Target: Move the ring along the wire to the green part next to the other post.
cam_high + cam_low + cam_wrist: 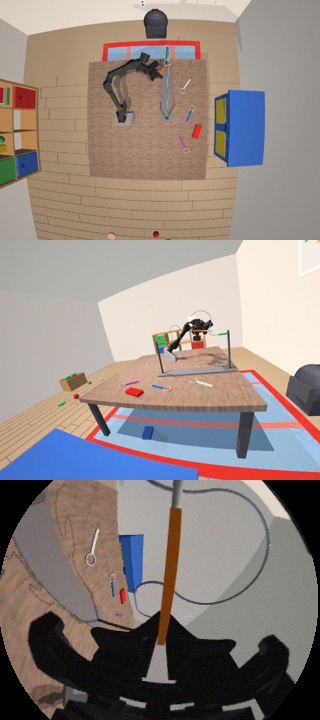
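Fingers of the gripper (158, 74) pinch the near end of the orange handle (163, 69), holding its ring (168, 62) up by the wire (168, 85), close to the green part (167, 52) beside the far post (228, 348).

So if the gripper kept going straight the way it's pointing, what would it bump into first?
Probably the wire. The gripper, shut on the orange handle, points across it, with the ring that circles the wire off to one side. Depth is hard to judge, so it might pass beside it.
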### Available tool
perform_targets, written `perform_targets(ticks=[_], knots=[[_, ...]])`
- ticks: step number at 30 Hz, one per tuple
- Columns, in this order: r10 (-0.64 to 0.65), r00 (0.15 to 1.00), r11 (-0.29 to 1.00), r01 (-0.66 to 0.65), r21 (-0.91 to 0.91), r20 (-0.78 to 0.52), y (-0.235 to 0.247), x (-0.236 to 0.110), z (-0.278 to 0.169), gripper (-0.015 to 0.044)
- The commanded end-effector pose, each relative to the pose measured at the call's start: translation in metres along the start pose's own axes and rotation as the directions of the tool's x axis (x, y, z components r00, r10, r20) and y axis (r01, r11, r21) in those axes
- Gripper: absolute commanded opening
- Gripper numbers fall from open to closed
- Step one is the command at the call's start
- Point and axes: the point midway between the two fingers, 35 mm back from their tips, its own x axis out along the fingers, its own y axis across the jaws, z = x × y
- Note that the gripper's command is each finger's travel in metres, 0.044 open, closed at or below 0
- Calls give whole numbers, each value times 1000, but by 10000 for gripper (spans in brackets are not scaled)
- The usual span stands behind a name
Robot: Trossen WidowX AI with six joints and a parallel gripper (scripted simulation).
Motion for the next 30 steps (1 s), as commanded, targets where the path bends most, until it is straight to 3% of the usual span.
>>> perform_targets(ticks=[1, 30], knots=[[-35, 999, 999, 35, -39, 1, -12, -1, 0, -150], [-168, 986, 941, 166, -295, 19, -60, -7, 10, -150]])
